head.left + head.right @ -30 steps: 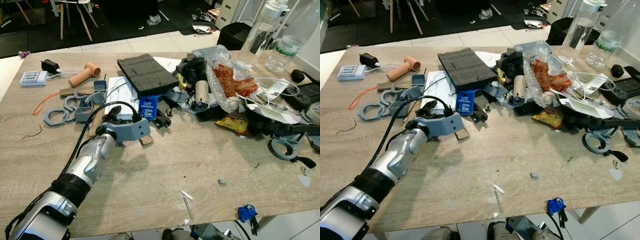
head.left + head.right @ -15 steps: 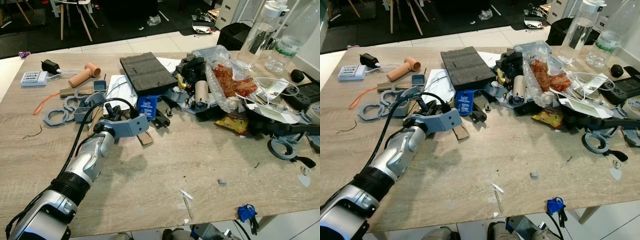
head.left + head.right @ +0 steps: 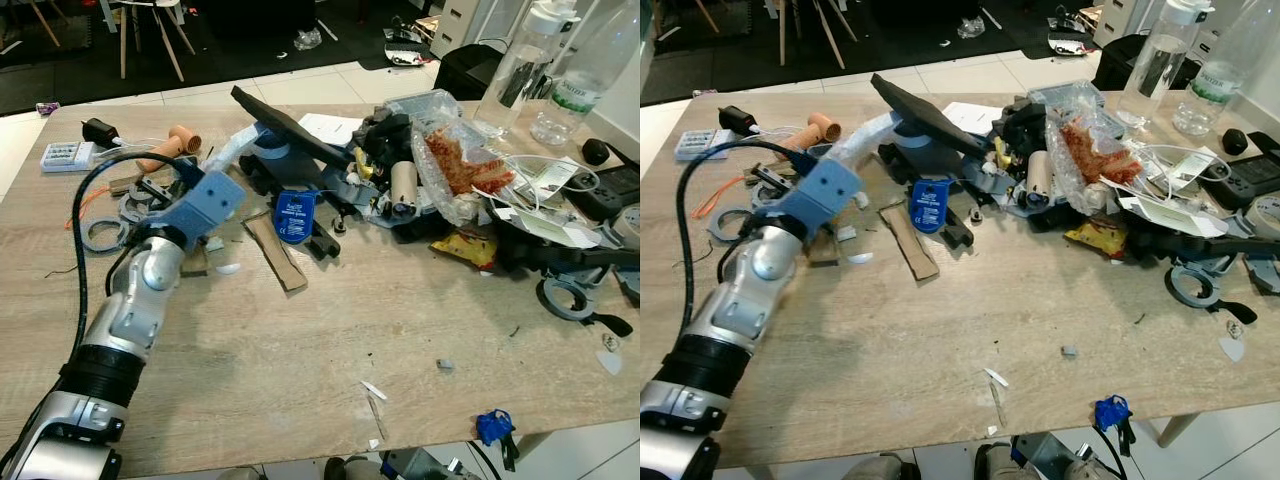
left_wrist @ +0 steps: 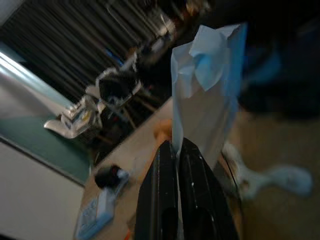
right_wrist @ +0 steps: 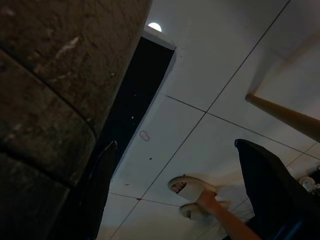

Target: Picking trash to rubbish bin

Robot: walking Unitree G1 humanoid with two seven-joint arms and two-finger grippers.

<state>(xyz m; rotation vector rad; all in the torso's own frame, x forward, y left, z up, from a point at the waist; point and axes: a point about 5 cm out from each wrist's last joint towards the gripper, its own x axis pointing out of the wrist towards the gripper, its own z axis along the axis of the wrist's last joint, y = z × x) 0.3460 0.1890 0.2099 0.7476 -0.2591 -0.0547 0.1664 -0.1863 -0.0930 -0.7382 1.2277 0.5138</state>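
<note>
Pinching the pale paper sheet (image 4: 202, 107) in the left gripper (image 4: 176, 150), pulling toward nine o'clock; better easing slowly, sparing the foam pad (image 3: 290, 122).

The left arm (image 3: 125, 330) reached forward over the table's left side, silver forearm angled up, blue wrist housing (image 3: 205, 198) raised; the left gripper (image 4: 176, 150) had its black fingers (image 4: 162, 165) pressed together

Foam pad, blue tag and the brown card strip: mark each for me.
foam pad (image 3: 290, 125), left eye view, on its tilted dark top face
blue tag (image 3: 294, 215), left eye view, middle of its printed face
card strip (image 3: 908, 243), right eye view, mid-length
</note>
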